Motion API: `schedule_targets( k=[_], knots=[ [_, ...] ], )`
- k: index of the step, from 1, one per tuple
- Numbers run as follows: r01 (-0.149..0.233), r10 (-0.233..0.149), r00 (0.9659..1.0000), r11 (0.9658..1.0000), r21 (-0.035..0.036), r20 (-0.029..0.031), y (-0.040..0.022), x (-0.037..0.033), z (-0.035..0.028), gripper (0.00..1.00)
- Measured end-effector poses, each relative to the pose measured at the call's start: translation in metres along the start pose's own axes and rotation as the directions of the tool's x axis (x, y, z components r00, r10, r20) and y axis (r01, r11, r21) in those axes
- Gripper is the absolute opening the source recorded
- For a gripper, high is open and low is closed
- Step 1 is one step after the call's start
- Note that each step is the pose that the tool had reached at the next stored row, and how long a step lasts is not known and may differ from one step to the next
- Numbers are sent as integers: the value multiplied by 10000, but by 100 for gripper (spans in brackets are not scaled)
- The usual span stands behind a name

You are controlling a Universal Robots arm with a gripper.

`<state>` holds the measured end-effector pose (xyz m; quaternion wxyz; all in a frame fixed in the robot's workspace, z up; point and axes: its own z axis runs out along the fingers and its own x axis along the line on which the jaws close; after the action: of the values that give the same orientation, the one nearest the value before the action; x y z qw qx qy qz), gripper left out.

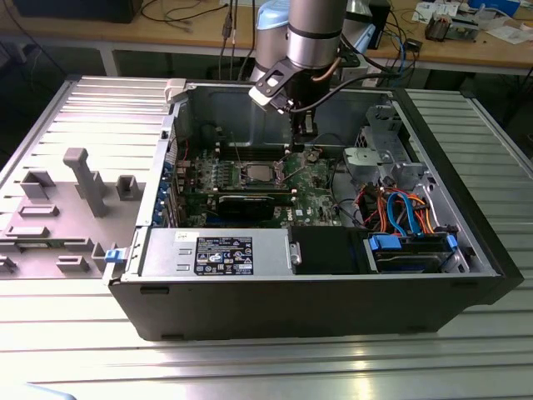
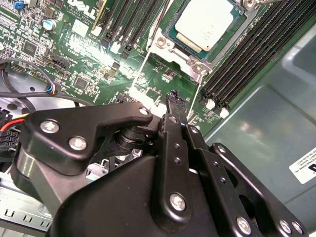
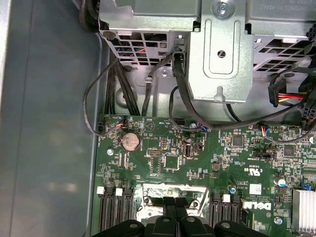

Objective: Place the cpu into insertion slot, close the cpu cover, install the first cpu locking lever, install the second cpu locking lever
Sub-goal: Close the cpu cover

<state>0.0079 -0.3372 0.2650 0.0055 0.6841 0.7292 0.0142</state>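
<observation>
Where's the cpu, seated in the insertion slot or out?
Seated. In the second wrist view the cpu lies flat, silver top up, inside the insertion slot, within its metal rim.

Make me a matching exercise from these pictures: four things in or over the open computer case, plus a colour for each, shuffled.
Things:
1. cpu
2. gripper
3. motherboard
4. drive carrier

Colours:
A. blue
B. silver-grey
C. black
D. green

Pairs: 1-B, 2-C, 3-D, 4-A
</observation>
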Motion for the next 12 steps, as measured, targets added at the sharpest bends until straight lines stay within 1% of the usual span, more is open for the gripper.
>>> schedule_targets(
  k=[3,5,8,10,12],
  knots=[
    [2,-2,10000,10000,0,-1,15,-1,2,11],
    [-1,1,10000,10000,1,-1,48,-3,5,11],
    [0,0,10000,10000,5,-2,126,-7,15,11],
    [0,0,10000,10000,5,-1,159,-9,23,11],
    [1,-1,10000,10000,6,0,179,-10,28,11]
  ],
)
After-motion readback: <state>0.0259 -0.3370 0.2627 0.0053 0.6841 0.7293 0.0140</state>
